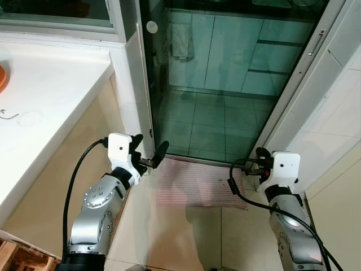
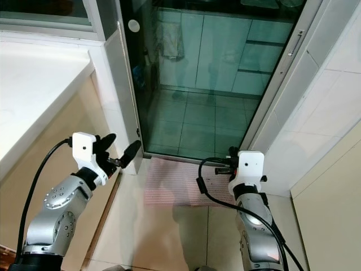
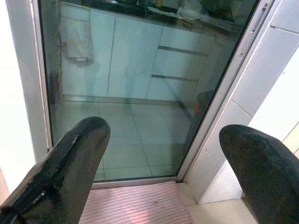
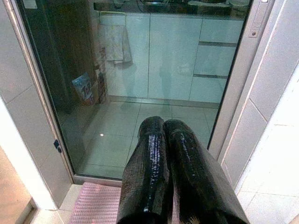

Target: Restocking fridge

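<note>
No fridge or goods to stock can be seen. I face a dark glass door [image 1: 225,73] in a pale frame. My left gripper [image 1: 149,149] is raised in front of the door's left post, open, with nothing between its fingers [image 3: 84,144]. My right gripper [image 1: 257,161] is held low near the door's right frame, shut and empty; its two fingers [image 4: 149,158] press together and point at the glass.
A pink mat [image 1: 197,183] lies on the tiled floor at the threshold. A white counter [image 1: 45,96] runs along my left. A white tiled wall [image 1: 333,113] stands on my right. Behind the glass are pale cabinets [image 3: 140,51] and a hanging towel [image 4: 114,42].
</note>
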`<state>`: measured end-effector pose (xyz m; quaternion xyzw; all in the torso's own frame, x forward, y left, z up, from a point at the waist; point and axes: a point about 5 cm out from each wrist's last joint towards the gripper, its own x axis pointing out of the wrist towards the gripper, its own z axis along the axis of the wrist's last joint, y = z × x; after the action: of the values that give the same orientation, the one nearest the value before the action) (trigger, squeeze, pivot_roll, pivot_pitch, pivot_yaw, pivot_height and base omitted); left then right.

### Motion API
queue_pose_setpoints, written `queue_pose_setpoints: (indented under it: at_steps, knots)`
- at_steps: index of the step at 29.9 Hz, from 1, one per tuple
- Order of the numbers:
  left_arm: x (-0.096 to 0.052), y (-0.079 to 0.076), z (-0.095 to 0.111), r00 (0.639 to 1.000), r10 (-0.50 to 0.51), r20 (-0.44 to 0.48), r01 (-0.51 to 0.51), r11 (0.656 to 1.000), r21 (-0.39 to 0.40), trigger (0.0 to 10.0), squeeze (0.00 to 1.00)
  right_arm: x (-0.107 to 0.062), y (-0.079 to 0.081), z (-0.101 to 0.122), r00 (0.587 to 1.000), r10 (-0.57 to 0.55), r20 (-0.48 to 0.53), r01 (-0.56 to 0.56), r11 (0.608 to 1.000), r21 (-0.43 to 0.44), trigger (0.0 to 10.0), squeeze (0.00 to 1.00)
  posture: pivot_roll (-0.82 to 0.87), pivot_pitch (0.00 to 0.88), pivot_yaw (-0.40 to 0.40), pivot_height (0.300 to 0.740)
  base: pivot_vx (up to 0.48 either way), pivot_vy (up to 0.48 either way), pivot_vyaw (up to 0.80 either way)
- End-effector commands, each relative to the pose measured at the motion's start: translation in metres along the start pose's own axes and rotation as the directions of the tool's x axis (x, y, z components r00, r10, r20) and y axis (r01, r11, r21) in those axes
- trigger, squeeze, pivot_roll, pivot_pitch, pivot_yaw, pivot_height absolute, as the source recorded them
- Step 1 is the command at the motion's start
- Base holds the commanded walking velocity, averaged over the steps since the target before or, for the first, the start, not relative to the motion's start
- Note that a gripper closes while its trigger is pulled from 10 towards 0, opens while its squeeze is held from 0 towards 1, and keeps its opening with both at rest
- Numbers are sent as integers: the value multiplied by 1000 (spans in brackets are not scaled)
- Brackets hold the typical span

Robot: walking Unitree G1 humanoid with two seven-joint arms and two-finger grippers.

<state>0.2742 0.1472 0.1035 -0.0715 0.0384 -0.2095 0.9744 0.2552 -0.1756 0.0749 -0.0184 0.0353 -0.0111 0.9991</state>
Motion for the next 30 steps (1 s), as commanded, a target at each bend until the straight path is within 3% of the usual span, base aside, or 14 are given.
queue_pose_setpoints:
  at_steps: [1, 12, 13, 15, 16, 30]
  knots:
    - [2, -1, 1, 1000, -3, 2, 3, 1000, 14, 10000, 0, 2, 0, 2, 1000, 2, 4, -2, 1000, -11, 10000, 0, -78, 0, 8, 740, 0, 0, 0]
    - [2, -1, 1, 1000, -3, 2, 3, 1000, 14, 10000, 0, 2, 0, 2, 1000, 2, 4, -2, 1000, -11, 10000, 0, -78, 0, 8, 740, 0, 0, 0]
    - [2, -1, 1, 1000, 0, 2, 0, 1000, 16, 10000, 0, 2, 2, 1, 1000, 12, -5, -12, 999, -35, 10000, 0, 0, 0, 0, 740, 0, 0, 0]
    - [25, -3, -3, 999, 7, -32, -5, 999, 54, 10000, 0, 17, 3, -5, 999, 7, -33, -8, 999, -35, 10000, 0, -75, 0, 8, 740, 0, 0, 0]
    - [28, -4, -4, 999, 7, -35, -5, 998, 59, 10000, 0, 19, 4, -5, 999, 6, -35, -7, 999, -31, 10000, 0, -75, 0, 8, 740, 0, 0, 0]
    - [26, -1, -8, 999, 28, -29, -26, 996, 81, 10000, 0, 18, 2, -3, 1000, 7, -3, -7, 1000, -9, 10000, 0, -77, 0, 3, 740, 0, 0, 0]
